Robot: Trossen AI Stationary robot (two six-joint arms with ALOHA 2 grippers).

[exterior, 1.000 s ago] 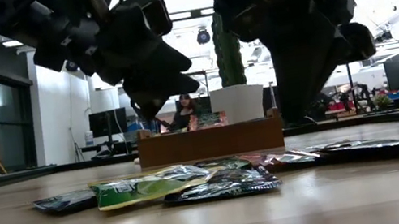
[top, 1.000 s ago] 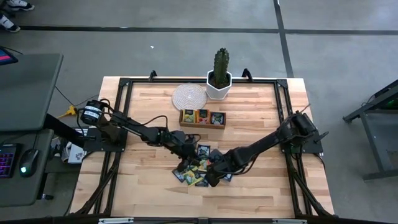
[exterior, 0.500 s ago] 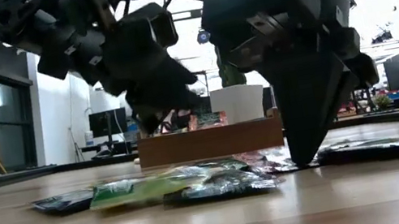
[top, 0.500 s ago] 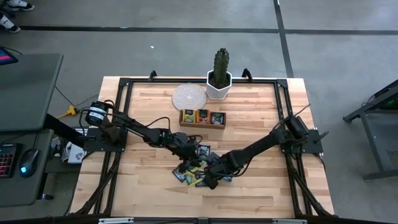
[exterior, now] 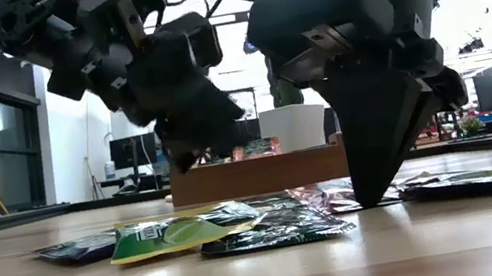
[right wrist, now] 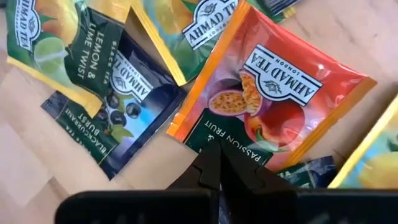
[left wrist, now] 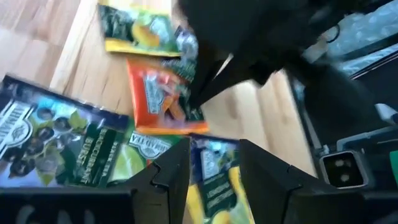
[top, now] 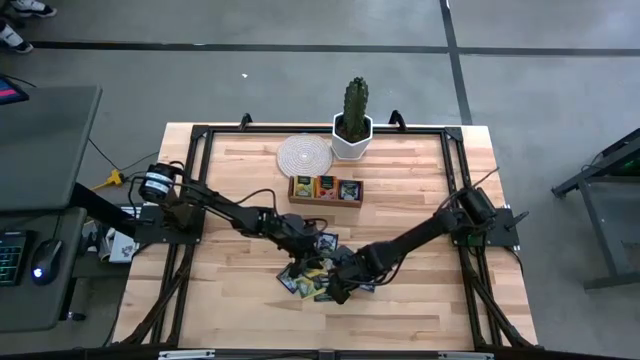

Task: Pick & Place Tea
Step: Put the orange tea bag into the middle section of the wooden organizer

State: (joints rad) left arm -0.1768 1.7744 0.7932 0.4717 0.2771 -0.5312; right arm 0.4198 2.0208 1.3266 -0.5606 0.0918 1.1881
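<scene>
- Tea packets (top: 318, 275) lie in a loose heap on the worktop (top: 240, 170), in front of the wooden tray (top: 326, 191).
- Right tool (right wrist: 213, 163) is closed, its tip pressing on an orange packet (right wrist: 273, 106)'s edge.
- Left tool (left wrist: 214, 171) hangs half-open just above the heap, gripping nothing.

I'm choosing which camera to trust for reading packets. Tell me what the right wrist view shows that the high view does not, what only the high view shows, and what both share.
Only the right wrist view shows the print: an orange-red passion fruit packet, a lemon and lime packet and a dark blackcurrant packet, with the shut right tool tipped at the orange-red packet's edge.

Only the high view shows the wooden tray, the cactus pot, the woven coaster and the left tool over the pile.

Both show the tea pile and the right tool at it.
</scene>
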